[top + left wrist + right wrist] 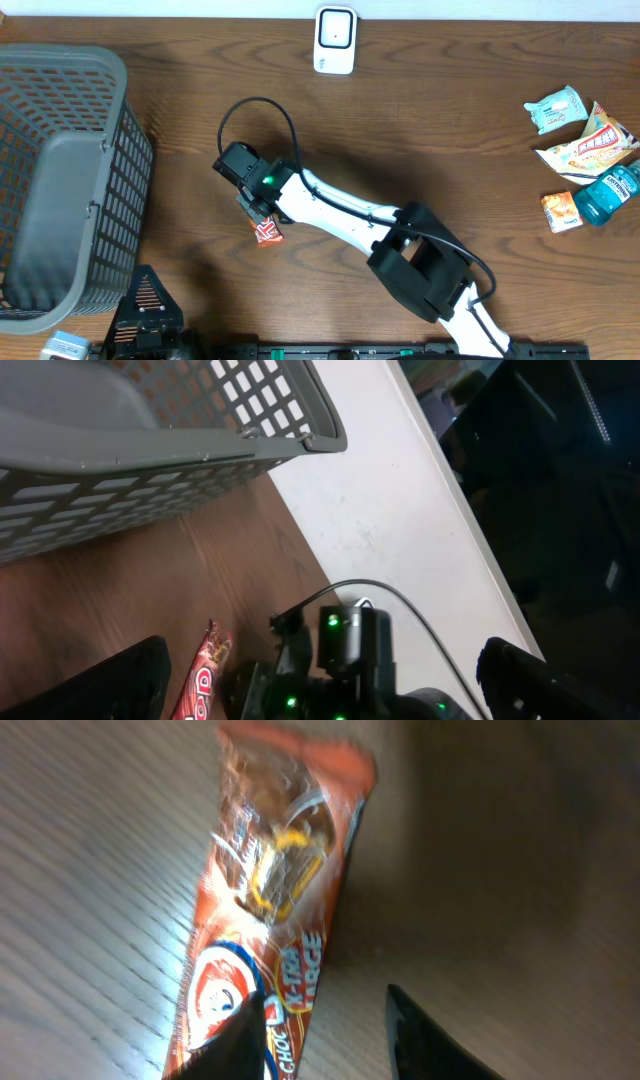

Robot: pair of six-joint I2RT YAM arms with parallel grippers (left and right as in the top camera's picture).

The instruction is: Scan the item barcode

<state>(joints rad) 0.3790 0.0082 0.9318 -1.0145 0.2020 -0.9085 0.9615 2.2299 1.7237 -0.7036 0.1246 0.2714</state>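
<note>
Closest in, the right gripper (325, 1003) hung low over the red chocolate snack packet (270, 910). Its jaws stood part way apart, and nothing was clamped between them as far as the wrist view showed. The packet lay flat on the wooden table (430, 120), picture side up, with its lower end just beside one fingertip (235, 1040). No barcode showed on the face in view, so it was probably underneath or on a seam. That was the main risk: a lift without a turn would likely have shown the scanner only artwork.

The film looked thin and glossy. A pinch at its edge could have slid off, or creased the wrapper across the code.

Further out, the left gripper (147, 300) waited with its jaws wide and empty, near the grey basket (120, 150). The white scanner unit (334, 40) stood at the far edge, well apart from the packet. On that long carry a loose hold might have let the packet twist or drop. The snack packets and blue bottle (610, 192) at the far right lay clear of that path.
</note>
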